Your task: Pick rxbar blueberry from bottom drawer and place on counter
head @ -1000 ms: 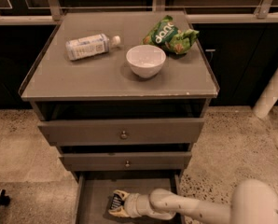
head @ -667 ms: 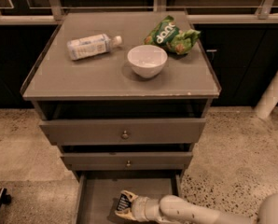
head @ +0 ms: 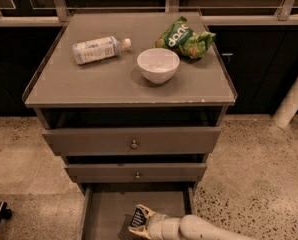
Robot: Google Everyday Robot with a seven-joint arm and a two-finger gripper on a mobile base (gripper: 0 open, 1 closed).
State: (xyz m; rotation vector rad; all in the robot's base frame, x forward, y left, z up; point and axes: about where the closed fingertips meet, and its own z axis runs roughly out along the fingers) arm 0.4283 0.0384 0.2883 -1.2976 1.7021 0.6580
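Tan fingers (head: 148, 212) of the robot's gripper (head: 139, 221) pinch the small dark-wrapped, white-lettered rxbar blueberry (head: 137, 217), its long axis steeply tilted between them, over the wide grey bottom drawer (head: 107, 210). The flat grey counter surface (head: 89, 86) lies well above.

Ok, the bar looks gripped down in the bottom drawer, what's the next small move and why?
Probably a short straight lift, easing back toward the robot. The end effector sits low inside the bottom drawer, shut on the rxbar blueberry, with the middle drawer front close above. Clearing that edge first should make the swing up to the counter safer.
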